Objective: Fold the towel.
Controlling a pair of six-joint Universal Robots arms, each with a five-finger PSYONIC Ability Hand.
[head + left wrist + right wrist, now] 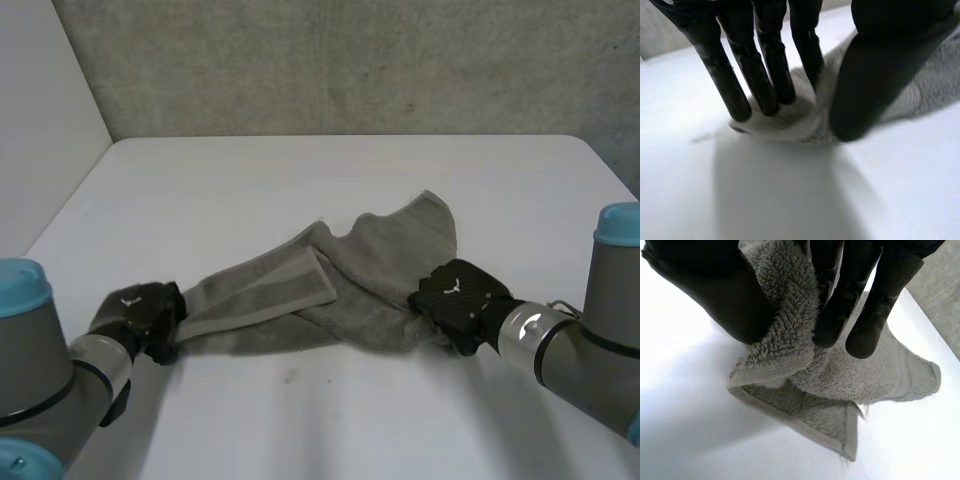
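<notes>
A grey towel (372,268) lies crumpled across the middle of the white table (300,175), with a folded band running toward its left end. My left hand (140,312) is at that left end. In the left wrist view its straight fingers (760,75) rest their tips on the towel's corner (790,124), which lies on the table, and the thumb stands a little apart beside it. My right hand (455,298) is at the towel's near right edge. In the right wrist view that hand (725,295) pinches a fold of the towel (790,315) between thumb and fingers, raised off the table.
A grey wall (350,60) runs behind the table's far edge, and a pale panel (40,110) stands at the left. Bare tabletop lies in front of the towel (320,420) and beyond it.
</notes>
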